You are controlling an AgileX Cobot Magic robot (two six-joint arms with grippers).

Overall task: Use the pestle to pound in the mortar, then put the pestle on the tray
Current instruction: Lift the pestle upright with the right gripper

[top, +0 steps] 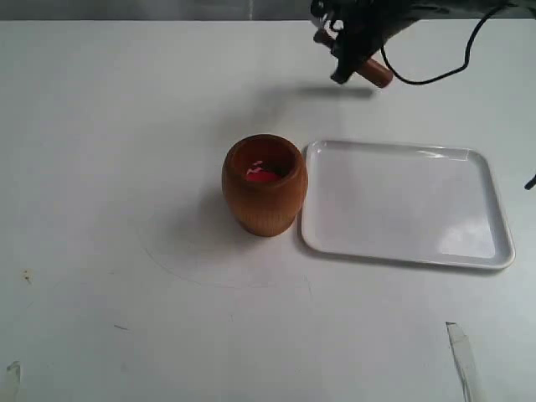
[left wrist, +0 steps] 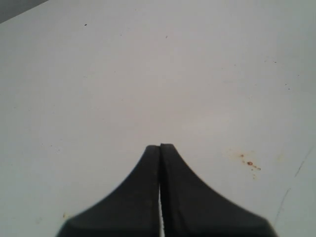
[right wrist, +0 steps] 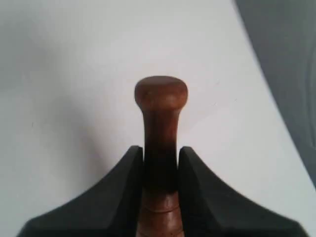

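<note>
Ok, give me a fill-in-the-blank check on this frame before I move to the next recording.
The right gripper is shut on the ____.
In the exterior view the mortar stands to the ____ of the tray.
The left gripper is ____, with nothing between its jaws.
The bits inside the mortar are ____.
Missing words: pestle, left, shut, red.

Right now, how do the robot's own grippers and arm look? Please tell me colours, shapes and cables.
Both the left gripper and the right gripper have two matte black fingers, broad at the base and curving inward to narrow blunt tips. No markings show. In the exterior view the right arm is black, and a thin black cable loops beside it.
</note>
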